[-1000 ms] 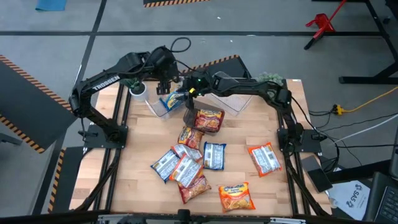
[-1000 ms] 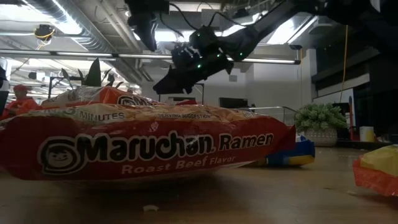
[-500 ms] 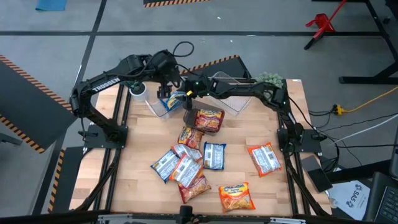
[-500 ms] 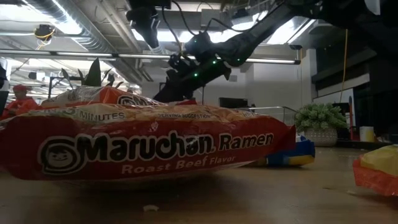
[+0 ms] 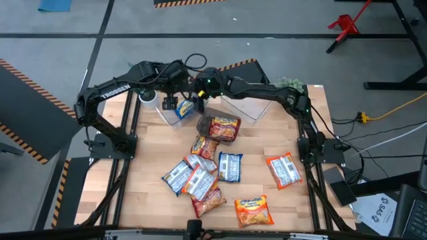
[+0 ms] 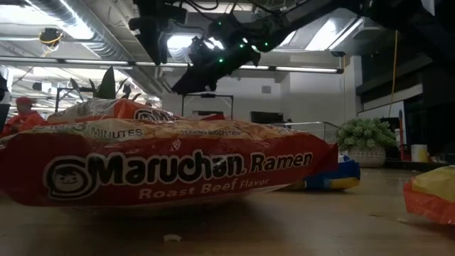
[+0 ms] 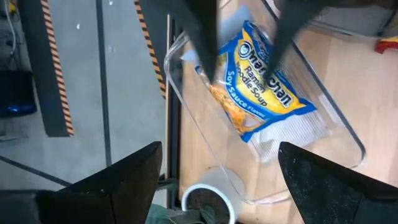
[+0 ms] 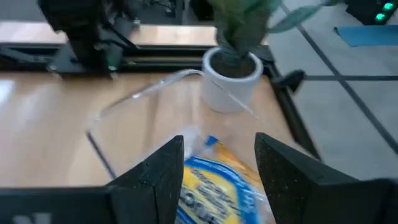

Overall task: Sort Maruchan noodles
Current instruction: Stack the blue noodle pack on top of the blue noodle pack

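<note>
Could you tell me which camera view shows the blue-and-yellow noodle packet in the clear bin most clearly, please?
The left wrist view: the blue-and-yellow packet lies face up in the clear bin, label readable. The right wrist view catches one end; the high view shows it small; the low view hides it.

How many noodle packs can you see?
10 packs: one in the clear bin, one beside it, six clustered mid-table, two apart rightward. Others may hide underneath.

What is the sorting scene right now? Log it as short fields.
Left end effector: open, above the clear bin
Right end effector: open, fingers well above the blue-yellow packet
Blue-yellow packet: lying in the clear bin
Second clear bin: no packet visible in it
Loose packets: about eight, spread over the table
</note>
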Controlling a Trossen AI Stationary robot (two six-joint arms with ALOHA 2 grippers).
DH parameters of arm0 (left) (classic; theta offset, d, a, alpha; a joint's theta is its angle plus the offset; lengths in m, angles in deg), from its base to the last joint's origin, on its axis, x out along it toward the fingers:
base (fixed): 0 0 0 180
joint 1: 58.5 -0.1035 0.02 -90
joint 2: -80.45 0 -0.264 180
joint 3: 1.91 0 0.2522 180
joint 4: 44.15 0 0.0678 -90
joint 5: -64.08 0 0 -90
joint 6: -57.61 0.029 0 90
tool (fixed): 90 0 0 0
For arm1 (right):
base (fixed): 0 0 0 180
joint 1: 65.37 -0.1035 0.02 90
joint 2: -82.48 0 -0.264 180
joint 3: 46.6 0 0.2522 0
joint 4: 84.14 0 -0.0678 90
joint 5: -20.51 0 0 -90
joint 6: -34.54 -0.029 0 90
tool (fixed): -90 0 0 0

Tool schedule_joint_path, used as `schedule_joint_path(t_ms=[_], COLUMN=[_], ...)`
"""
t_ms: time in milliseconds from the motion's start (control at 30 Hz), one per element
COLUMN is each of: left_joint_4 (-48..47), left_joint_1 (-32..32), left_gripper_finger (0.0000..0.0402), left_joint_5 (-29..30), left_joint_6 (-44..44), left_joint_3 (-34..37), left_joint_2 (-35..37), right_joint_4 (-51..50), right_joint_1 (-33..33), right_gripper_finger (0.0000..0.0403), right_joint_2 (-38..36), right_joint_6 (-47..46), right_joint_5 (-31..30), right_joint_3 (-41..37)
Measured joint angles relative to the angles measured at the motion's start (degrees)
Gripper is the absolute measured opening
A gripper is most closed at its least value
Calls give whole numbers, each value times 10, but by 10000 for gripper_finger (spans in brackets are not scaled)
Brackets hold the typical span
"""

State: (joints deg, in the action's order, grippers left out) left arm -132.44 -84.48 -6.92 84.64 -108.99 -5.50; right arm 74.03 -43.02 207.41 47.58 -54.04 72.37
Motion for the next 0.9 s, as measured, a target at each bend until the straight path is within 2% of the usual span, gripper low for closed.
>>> schedule_joint_path(t_ms=[133,267,533,633,733,900], left_joint_4=[-24,-60,-46,-8,50,128], left_joint_1=[9,20,23,23,23,23], left_gripper_finger=[316,316,316,316,316,316], left_joint_5=[0,11,12,-2,-4,-4], left_joint_6=[-12,-34,-80,-98,-118,-148], left_joint_3=[1,1,1,2,2,2], left_joint_2=[5,23,95,126,160,203], right_joint_4=[-59,-120,-113,-86,-60,-20], right_joint_1=[10,33,72,52,20,-34], right_gripper_finger=[184,184,184,184,184,184], right_joint_2=[0,0,-1,-1,6,49], right_joint_6=[35,40,-13,-21,-12,27], right_joint_5=[-22,-14,29,52,50,2], right_joint_3=[40,65,65,65,66,66])
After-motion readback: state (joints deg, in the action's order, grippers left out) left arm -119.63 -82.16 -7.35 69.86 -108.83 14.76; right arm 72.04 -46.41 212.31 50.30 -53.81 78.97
